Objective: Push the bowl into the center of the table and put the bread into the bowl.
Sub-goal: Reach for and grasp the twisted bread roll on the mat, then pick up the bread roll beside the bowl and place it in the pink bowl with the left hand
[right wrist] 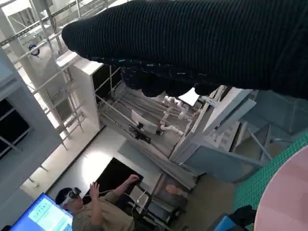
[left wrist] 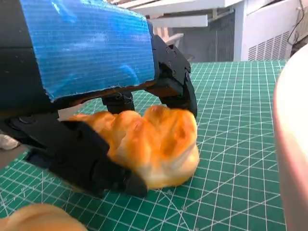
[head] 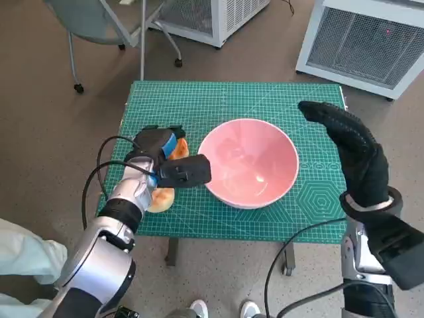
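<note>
Pink bowl (head: 248,162) sat mid-table already, so we had our left hand (head: 162,156) clamped round the bread (left wrist: 149,144), right hand (head: 351,149) spread empty alongside.

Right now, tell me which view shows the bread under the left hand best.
The left wrist view: the bread fills the frame between the left hand's fingers, on the green mat. The head view shows only slivers of it beside the hand. The right wrist view shows none.
</note>
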You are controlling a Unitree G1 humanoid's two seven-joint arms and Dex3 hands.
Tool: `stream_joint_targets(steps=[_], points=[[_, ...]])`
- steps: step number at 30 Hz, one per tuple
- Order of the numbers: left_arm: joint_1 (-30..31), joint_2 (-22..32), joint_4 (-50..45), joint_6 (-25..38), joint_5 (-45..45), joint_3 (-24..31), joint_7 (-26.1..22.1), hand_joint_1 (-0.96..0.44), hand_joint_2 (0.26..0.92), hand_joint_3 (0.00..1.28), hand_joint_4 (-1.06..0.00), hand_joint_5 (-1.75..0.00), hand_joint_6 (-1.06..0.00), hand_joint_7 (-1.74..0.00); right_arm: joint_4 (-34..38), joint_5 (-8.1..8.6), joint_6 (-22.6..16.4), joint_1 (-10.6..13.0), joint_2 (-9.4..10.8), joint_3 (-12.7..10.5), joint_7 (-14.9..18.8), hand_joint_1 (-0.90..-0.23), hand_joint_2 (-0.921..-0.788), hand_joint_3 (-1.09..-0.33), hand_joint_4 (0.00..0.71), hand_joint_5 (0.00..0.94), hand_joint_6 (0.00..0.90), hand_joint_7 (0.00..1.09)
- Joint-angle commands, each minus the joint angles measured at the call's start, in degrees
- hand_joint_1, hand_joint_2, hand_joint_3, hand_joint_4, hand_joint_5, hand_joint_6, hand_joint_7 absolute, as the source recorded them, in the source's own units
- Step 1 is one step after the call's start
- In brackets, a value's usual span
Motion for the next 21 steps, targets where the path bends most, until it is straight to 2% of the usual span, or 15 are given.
stream_joint_targets(steps=[1, 10, 21], points=[[0.95, 0.76, 0.73, -0.04, 0.74, -0.35, 0.06, 0.00, 0.886, 0.18, -0.60, -1.36, -0.63, -1.10, 0.52, 0.15, 0.41, 1.31, 0.12, 0.01, 0.02, -0.584, -0.921, -0.728, 0.113, 0.000, -0.001, 0.33], [1.03, 1.06, 0.85, 0.27, 0.94, -0.54, -1.04, 0.00, 0.919, 0.09, -0.65, -1.32, -0.65, -1.03, 0.63, 0.29, 0.58, 1.25, 0.28, 0.11, 0.03, -0.584, -0.921, -0.728, 0.113, 0.000, -0.001, 0.33], [0.62, 1.48, 0.70, 0.38, -0.18, 0.67, -2.30, 0.00, 0.921, 0.09, -0.61, -1.41, -0.69, -0.94, 0.31, 0.87, 0.96, 1.39, 0.45, 0.24, 0.29, -0.595, -0.921, -0.726, 0.113, 0.000, -0.001, 0.33]])
